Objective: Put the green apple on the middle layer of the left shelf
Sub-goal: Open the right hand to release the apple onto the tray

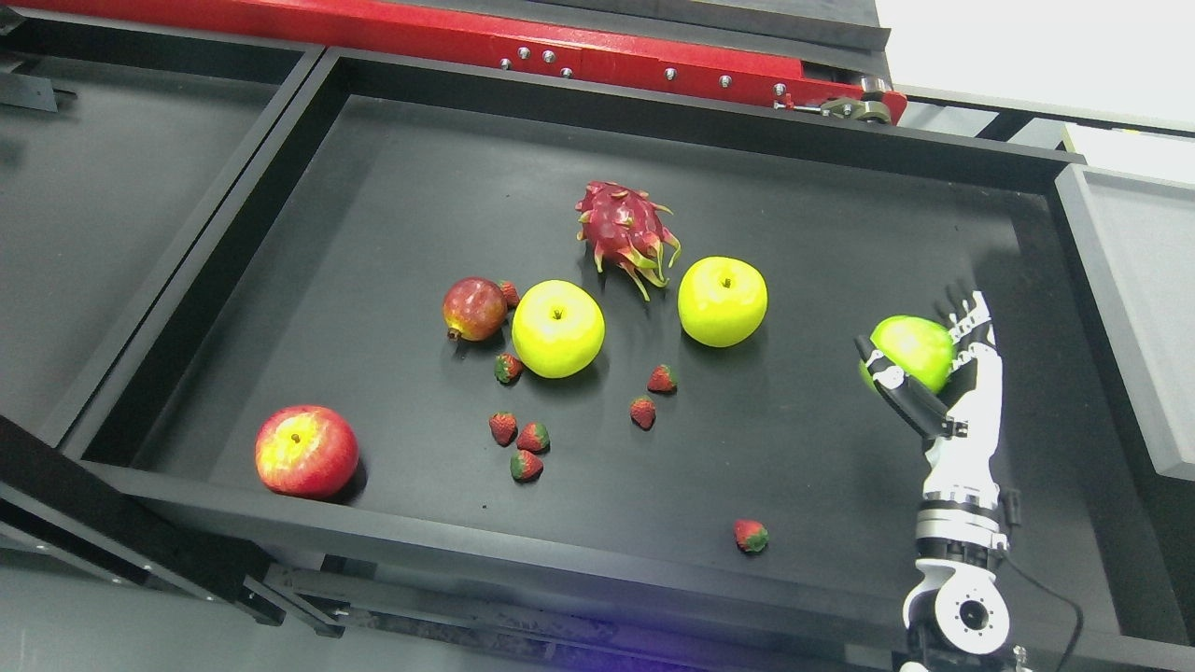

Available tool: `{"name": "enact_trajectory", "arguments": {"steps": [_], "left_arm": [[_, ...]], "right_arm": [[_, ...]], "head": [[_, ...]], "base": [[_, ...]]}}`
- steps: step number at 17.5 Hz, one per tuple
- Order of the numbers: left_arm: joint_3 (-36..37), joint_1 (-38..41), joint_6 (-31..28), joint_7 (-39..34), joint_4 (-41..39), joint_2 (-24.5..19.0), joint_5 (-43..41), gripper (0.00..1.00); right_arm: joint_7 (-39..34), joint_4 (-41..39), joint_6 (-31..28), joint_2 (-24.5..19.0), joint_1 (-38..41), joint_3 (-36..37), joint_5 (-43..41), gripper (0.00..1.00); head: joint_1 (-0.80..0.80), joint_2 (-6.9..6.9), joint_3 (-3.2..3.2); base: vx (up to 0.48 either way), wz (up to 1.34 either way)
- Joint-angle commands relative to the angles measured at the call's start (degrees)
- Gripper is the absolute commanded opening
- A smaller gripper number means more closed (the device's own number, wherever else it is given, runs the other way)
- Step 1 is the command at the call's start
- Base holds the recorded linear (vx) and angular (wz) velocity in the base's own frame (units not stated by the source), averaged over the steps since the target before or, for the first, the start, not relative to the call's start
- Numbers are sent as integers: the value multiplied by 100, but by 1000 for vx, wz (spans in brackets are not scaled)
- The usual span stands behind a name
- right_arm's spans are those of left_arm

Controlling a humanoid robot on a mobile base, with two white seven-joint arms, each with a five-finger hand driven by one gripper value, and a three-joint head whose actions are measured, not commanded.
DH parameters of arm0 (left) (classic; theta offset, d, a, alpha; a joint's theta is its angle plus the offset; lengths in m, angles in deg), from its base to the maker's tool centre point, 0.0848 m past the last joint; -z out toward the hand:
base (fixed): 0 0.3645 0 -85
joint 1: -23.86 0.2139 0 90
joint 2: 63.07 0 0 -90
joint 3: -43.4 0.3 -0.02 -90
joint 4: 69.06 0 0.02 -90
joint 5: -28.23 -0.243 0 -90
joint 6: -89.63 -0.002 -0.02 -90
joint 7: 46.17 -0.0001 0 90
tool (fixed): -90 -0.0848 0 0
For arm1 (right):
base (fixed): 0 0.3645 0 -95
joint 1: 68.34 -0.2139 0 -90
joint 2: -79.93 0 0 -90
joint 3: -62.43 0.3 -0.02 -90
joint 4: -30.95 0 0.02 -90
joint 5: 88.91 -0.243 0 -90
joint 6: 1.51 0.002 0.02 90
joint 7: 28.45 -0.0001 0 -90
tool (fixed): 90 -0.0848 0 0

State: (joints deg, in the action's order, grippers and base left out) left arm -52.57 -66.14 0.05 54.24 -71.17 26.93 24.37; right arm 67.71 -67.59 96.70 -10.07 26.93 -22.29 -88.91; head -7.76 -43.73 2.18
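My right hand (pixel 920 359) reaches up from the lower right and is open around a green apple (pixel 910 350), thumb on its left side and fingers (pixel 966 317) behind it. It is over the right part of the black tray (pixel 392 224). Two more yellow-green apples lie in the tray's middle, one at the left (pixel 557 329) and one at the right (pixel 722 301). The left arm is out of view.
A dragon fruit (pixel 625 231), a pomegranate (pixel 474 308), a red apple (pixel 306 451) and several strawberries (pixel 519 439) lie in the tray. One strawberry (pixel 750 536) sits near the front rim. A second black tray (pixel 112 187) lies at left, a grey surface (pixel 1144 280) at right.
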Motion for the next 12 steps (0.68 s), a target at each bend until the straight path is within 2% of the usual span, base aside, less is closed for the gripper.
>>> {"name": "enact_trajectory", "arguments": {"steps": [1,12], "left_arm": [[0,-123,2,4,0,-100,-1,100],[0,-123,2,4,0,-100,-1,100]], "right_arm": [[7,2,-12,100,0,-1,158,100],[7,-7,67,100,-18,-71,140,100]], "head": [[0,0,0],[0,0,0]], "base": [[-11,1],[0,0]]}}
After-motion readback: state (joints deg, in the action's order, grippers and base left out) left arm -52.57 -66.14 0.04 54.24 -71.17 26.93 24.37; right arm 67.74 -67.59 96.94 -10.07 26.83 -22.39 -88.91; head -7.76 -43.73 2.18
